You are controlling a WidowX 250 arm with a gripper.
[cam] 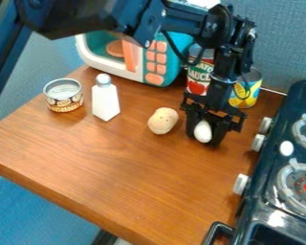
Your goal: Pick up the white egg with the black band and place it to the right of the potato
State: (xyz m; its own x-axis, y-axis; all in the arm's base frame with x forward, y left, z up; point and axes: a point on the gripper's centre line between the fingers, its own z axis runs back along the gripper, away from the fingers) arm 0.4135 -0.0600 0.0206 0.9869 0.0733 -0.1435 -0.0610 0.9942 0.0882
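The black arm (175, 20) reaches in from the upper left and bends so that its pincer (206, 136) points down near the worktop (120, 162), gripping a white egg (202, 131) between its fingers, a potato (163, 120) just beside it.

Black blocky arm (117, 18), thin black cable (175, 49) looping.

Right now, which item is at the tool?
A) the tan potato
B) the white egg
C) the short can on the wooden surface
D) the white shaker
B: the white egg shows at the lower end of the tool, with the tan potato apart from it.
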